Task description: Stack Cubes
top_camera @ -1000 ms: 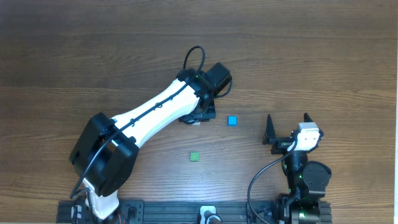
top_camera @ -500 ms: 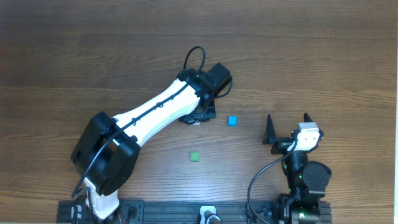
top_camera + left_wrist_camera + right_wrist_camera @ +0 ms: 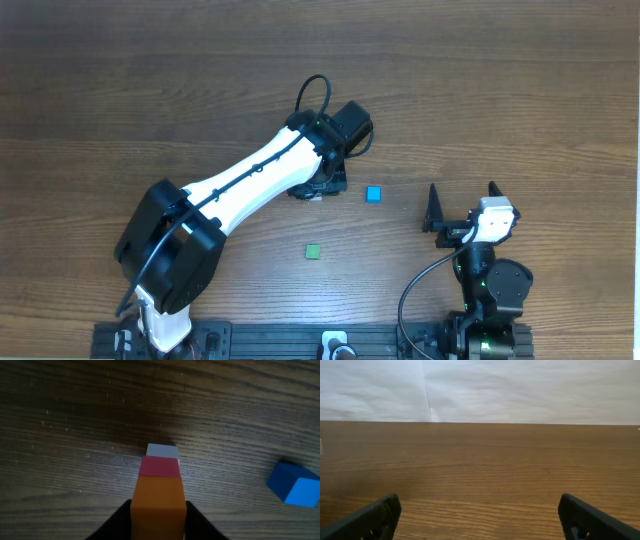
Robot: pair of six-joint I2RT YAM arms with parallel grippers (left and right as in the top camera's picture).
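Left gripper (image 3: 158, 513) is letting go of the orange cube (image 3: 158, 494), set atop the red cube (image 3: 160, 467) and white cube (image 3: 162, 451). Blue cube (image 3: 294, 485) lies near on the surface (image 3: 150, 90), green cube (image 3: 313, 252) farther off. Right gripper (image 3: 462, 192) stands spread, holding nothing.

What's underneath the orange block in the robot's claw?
A red cube shows right under the orange cube, with a white cube below that. Only their edges peek out; the cubes above hide the rest.

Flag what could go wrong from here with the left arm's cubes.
1. The left end effector is releasing the orange cube atop the red cube and white cube. The layers look slightly offset, so opening or retreating sideways may topple them.
2. The blue cube sits close by; a swinging retreat could knock it.
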